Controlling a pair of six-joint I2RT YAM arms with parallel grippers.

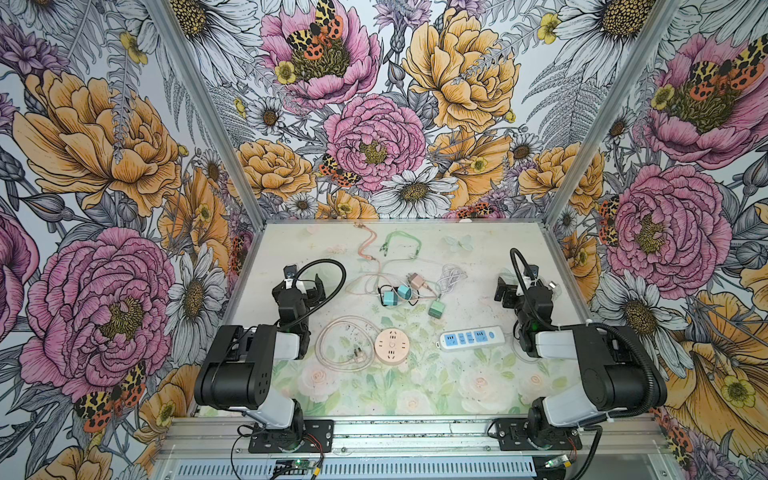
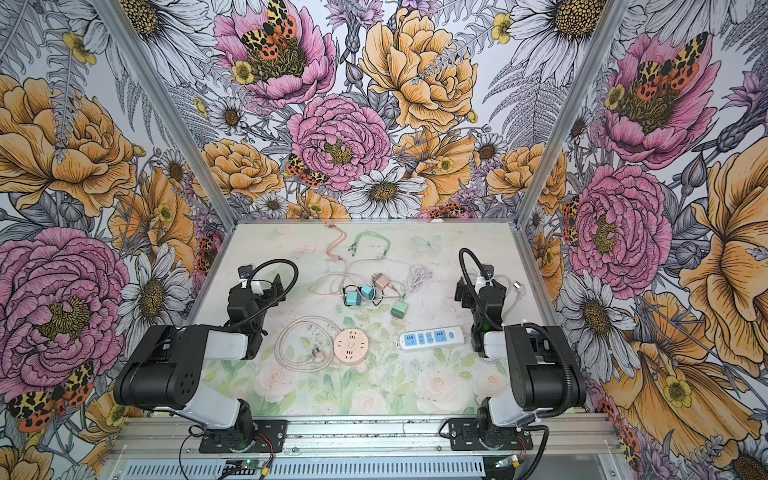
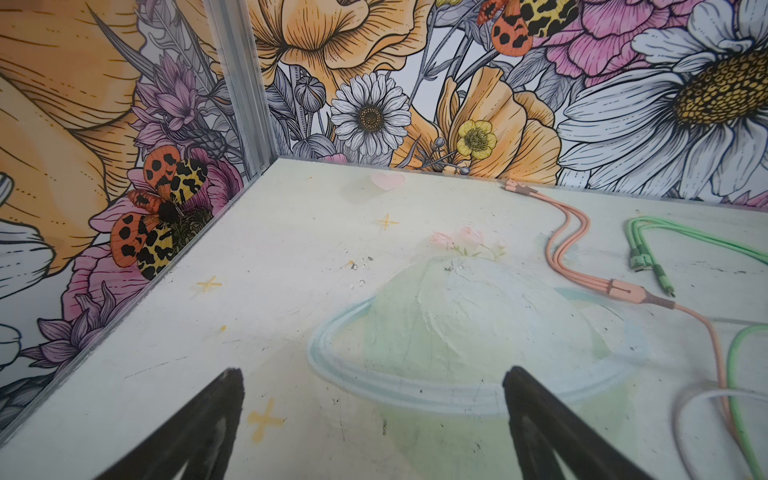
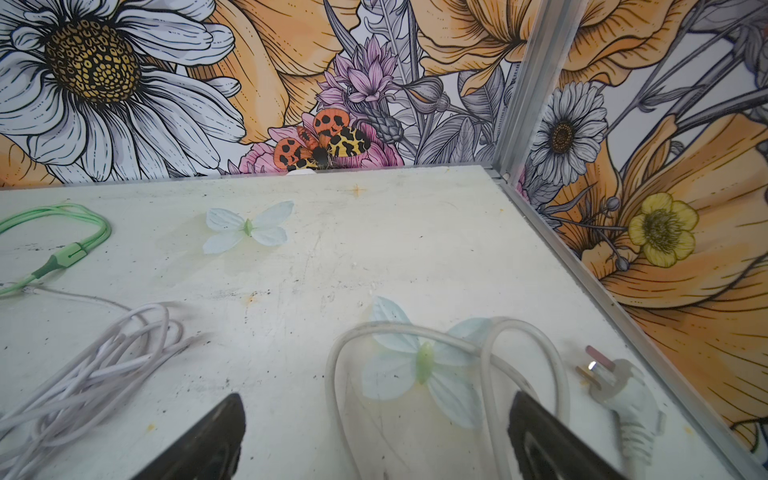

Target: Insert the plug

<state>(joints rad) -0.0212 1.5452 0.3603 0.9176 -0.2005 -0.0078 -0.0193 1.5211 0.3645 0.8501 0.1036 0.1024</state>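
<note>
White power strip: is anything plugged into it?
Nothing in. The white power strip shows bare blue sockets in both top views; the green charger lies apart.

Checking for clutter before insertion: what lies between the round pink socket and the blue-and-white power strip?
Nothing. In both top views the stretch between the round pink socket and the power strip is bare printed mat.

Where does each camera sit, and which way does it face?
Both top views: high up front, looking down at the table; both arms show.
Left wrist: on left arm, facing far-left corner; open jaws show.
Right wrist: on right arm, facing far-right corner; open jaws show.
Shared: both wrist views catch the green cable.
</note>
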